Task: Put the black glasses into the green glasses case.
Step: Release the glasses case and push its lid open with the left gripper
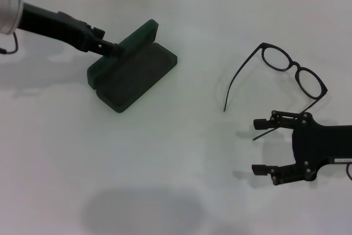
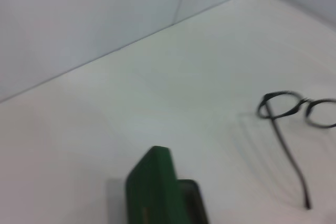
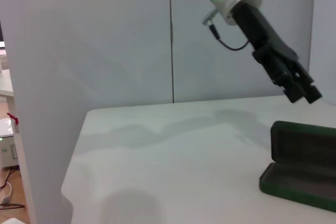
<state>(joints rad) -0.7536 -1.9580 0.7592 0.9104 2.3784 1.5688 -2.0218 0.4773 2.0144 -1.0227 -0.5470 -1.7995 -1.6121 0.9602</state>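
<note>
My right claw (image 1: 261, 146) hovers spread over the bench (image 1: 165, 163), just short of the black glasses (image 1: 286, 72), which lie open with lenses away from me and one temple tip almost touching my upper finger. To pick them up well, I judge I should advance and close across the frame near the bridge rather than on a slim temple. My left claw (image 1: 113, 48) rests at the raised lid of the open green glasses case (image 1: 135, 75), well apart from the glasses; it is spread, not pinching.
</note>
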